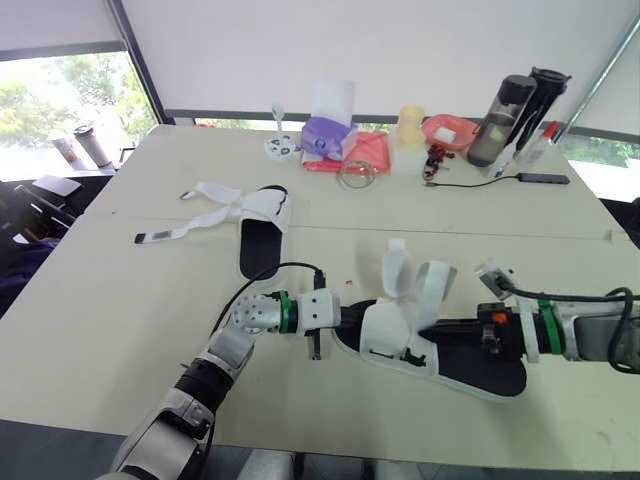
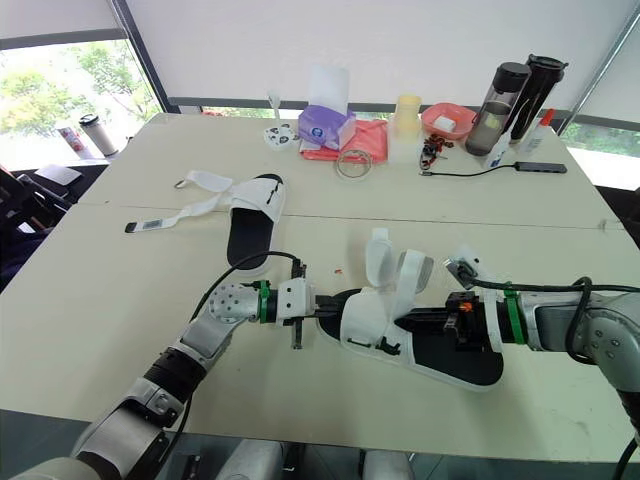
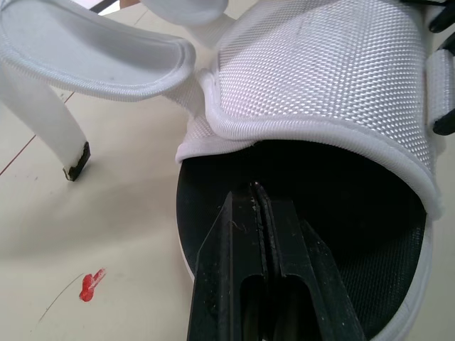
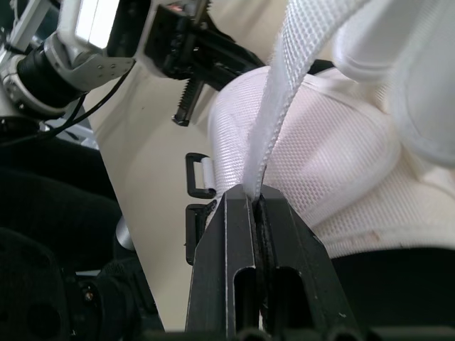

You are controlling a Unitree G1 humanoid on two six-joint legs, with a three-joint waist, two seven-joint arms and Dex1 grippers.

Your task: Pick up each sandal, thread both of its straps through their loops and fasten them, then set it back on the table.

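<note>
Sandal (image 1: 470, 365) on the worktop (image 1: 120, 330). Right tool (image 4: 254, 197) pinches its white strap (image 4: 284, 106); left tool (image 3: 259, 195), closed tight, noses into its toe.

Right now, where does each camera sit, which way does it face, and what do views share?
Left eye: head, facing forward and down over the table; left gripper and right gripper reach the near sandal.
Right eye: beside it, same scene, with the far sandal.
Left wrist: left arm, looking along its shut fingers into the near sandal's toe.
Right wrist: right arm, looking along fingers shut on a strap; left gripper beyond.
Shared: both wrist views show the near sandal's white upper.
</note>
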